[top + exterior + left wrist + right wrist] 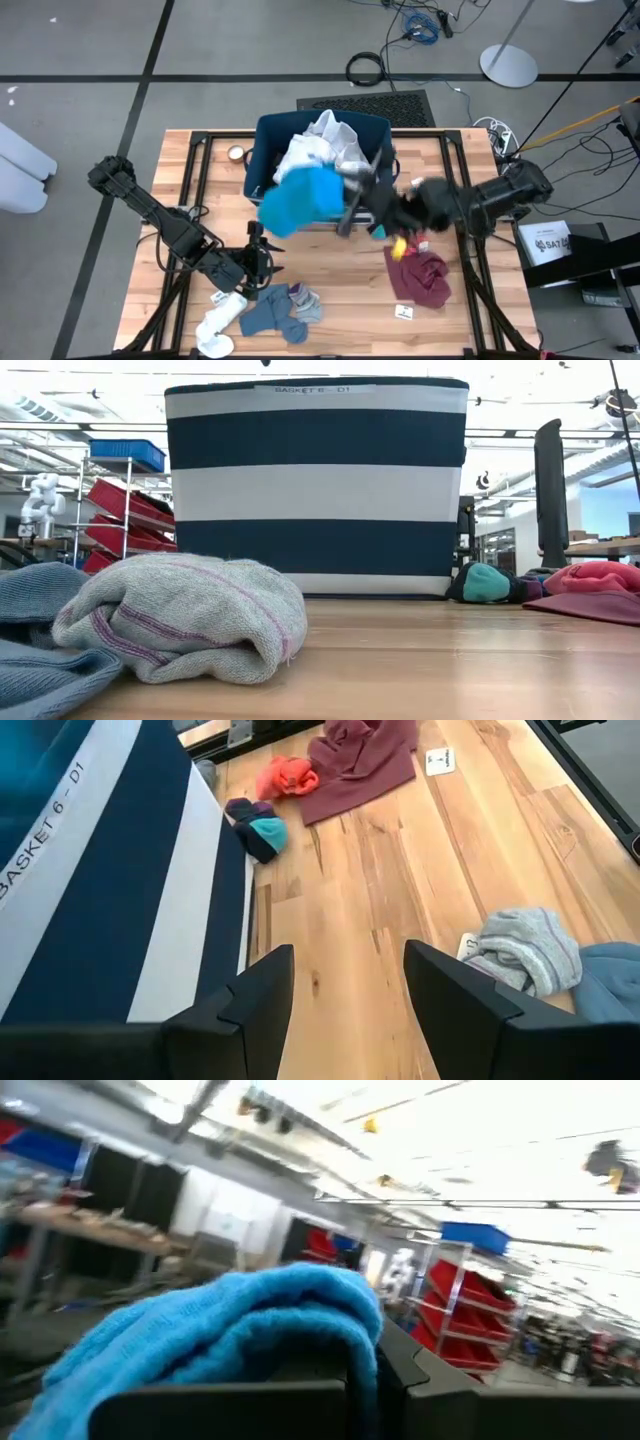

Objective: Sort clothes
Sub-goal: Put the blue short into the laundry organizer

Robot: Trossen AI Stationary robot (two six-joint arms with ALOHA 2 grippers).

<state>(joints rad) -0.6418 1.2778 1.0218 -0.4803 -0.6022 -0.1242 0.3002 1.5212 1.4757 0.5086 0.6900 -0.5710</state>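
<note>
nearest the front edge of the worktop (340, 320) lies a white sock (216, 328), with a grey-blue sock (270, 312) just beside it and a grey sock with pink stripes (190, 615) next to that. the left pincer (268, 252) hangs well above the worktop just behind these socks, fingers apart and holding nothing; its wrist view shows bare wood between the fingers (262, 1000). to the right, the maroon garment (420, 278) lies flat on the worktop, with a red-pink sock (288, 776) at its edge and a small dark and teal bundle (258, 828) close to the bin wall. farther back, the right pincer (352, 212) is raised at the front edge of the navy striped bin (316, 485), clamped on the teal-blue garment (300, 200), which hangs draped over its fingers above the bin's front wall. inside the bin, white garments (318, 150) are heaped, with a dark grey piece (362, 172) among them.
</note>
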